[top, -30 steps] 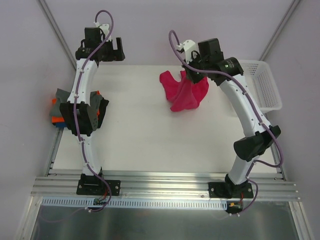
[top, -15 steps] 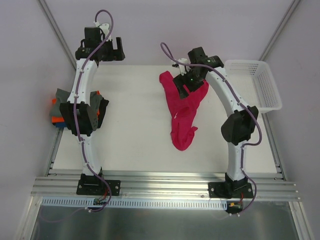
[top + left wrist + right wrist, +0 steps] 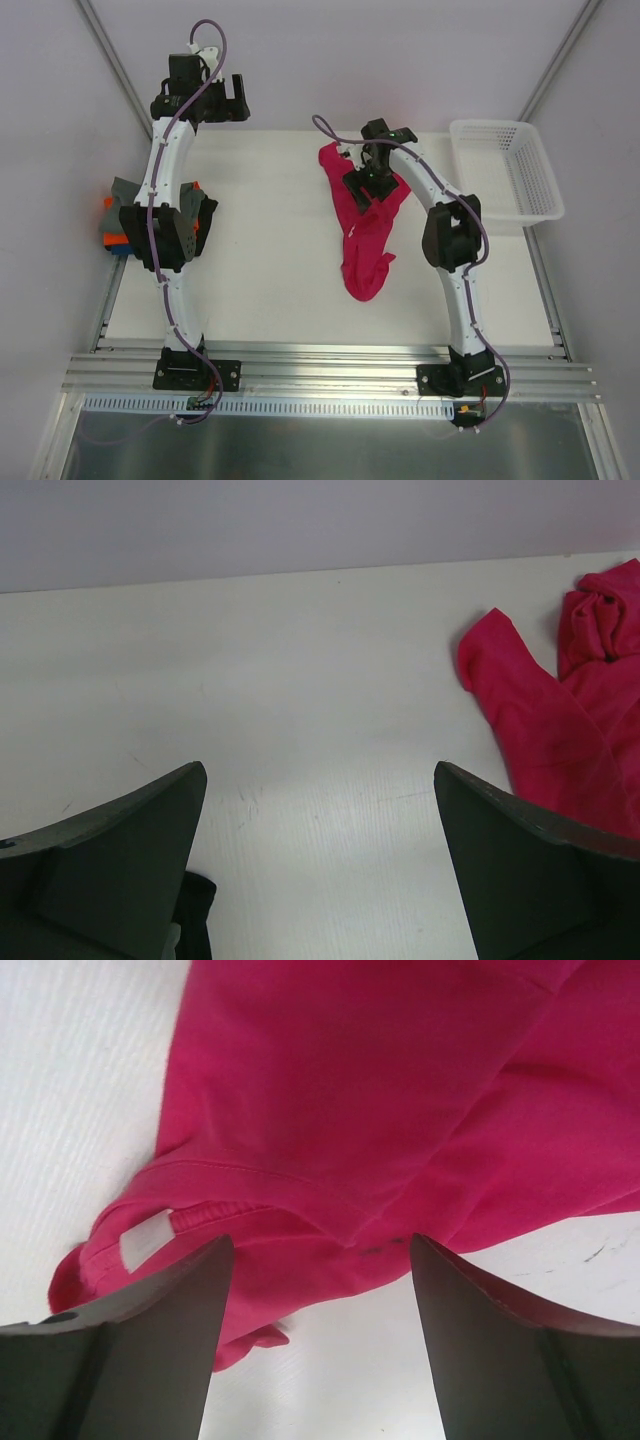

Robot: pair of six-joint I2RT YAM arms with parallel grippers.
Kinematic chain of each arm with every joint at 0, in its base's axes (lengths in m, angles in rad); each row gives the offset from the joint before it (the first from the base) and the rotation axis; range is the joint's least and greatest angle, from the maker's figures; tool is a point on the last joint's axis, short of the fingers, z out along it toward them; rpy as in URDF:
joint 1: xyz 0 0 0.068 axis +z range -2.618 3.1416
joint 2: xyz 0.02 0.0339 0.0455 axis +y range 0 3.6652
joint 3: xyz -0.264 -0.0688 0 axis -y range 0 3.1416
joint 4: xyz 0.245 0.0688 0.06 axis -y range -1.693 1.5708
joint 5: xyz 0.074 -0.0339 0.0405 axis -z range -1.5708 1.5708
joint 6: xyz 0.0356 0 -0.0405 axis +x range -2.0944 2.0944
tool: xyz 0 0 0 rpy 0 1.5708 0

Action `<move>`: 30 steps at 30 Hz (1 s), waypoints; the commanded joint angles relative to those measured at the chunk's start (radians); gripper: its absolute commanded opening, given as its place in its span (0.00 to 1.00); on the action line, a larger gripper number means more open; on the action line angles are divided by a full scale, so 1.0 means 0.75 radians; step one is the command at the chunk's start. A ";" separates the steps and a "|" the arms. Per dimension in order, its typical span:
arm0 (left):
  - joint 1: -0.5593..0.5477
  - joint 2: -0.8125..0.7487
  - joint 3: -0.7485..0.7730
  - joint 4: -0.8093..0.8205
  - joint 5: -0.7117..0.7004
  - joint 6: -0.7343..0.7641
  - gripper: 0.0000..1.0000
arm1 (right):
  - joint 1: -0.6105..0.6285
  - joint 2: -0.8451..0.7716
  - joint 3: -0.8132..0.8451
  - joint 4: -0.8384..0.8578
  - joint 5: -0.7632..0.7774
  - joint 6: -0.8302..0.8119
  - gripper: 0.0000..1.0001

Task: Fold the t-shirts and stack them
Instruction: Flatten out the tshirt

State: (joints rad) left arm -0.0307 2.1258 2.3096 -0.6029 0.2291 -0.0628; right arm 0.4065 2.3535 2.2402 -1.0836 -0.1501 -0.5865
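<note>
Cloth of the magenta t-shirt (image 3: 380, 1110) lies bunched just under my right gripper (image 3: 320, 1255), jaws open and empty. My left gripper (image 3: 320, 780) is open too, well apart. Closing here, I may pinch several layers, so it cannot spread flat.

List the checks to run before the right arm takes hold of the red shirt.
1. Right hand open: ok, jaws apart above the shirt.
2. Magenta shirt spread flat: not ok, bunched in a long strip.
3. Neck label visible: ok.
4. Left hand open and empty: ok.
5. Folded stack apart from the shirt: ok, at the left edge of the table.
</note>
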 commanded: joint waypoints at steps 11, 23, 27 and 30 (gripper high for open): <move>0.012 -0.043 -0.012 0.039 0.014 0.000 0.99 | -0.135 0.106 0.146 0.025 -0.008 0.060 0.68; 0.008 -0.063 -0.038 0.039 0.007 0.010 0.99 | -0.157 0.171 0.261 0.101 -0.307 0.211 0.64; 0.008 -0.067 -0.048 0.039 -0.001 0.012 0.99 | -0.157 0.202 0.265 0.097 -0.340 0.201 0.60; 0.008 -0.065 -0.048 0.039 0.003 0.008 0.99 | -0.153 0.218 0.267 0.097 -0.348 0.205 0.54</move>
State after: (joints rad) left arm -0.0311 2.1258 2.2745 -0.6014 0.2276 -0.0616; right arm 0.2928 2.4958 2.4001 -1.0134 -0.3618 -0.4500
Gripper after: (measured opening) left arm 0.992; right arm 0.550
